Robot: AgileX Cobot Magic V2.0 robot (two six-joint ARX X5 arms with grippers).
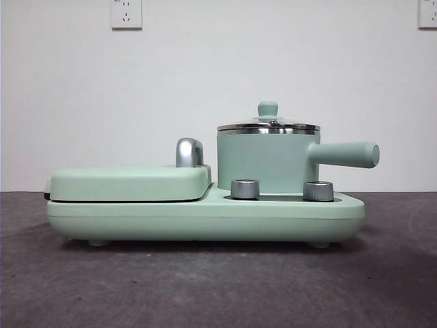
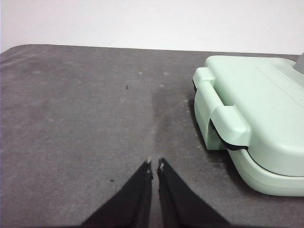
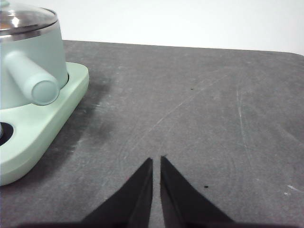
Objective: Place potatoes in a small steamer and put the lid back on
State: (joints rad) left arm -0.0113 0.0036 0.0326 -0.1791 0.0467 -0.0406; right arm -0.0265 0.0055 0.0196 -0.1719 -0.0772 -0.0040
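Note:
The small steamer (image 1: 268, 162) is a mint-green pot with a stubby side handle (image 1: 345, 154), standing on the right of a mint-green base (image 1: 205, 219). The glass lid (image 1: 268, 126) with its green knob sits on the pot. The right wrist view shows the steamer (image 3: 28, 66) with the lid (image 3: 23, 19) on it. No potatoes show in any view. My left gripper (image 2: 155, 165) is shut over bare table beside the griddle end. My right gripper (image 3: 156, 160) is shut over bare table, apart from the pot handle (image 3: 35, 78).
A flat mint-green griddle cover (image 1: 130, 182) with a chrome handle (image 1: 189, 152) lies on the left of the base; it also shows in the left wrist view as the cover (image 2: 256, 114). Two silver dials (image 1: 245, 188) stand on the base front. Dark grey table (image 1: 218, 287) all around.

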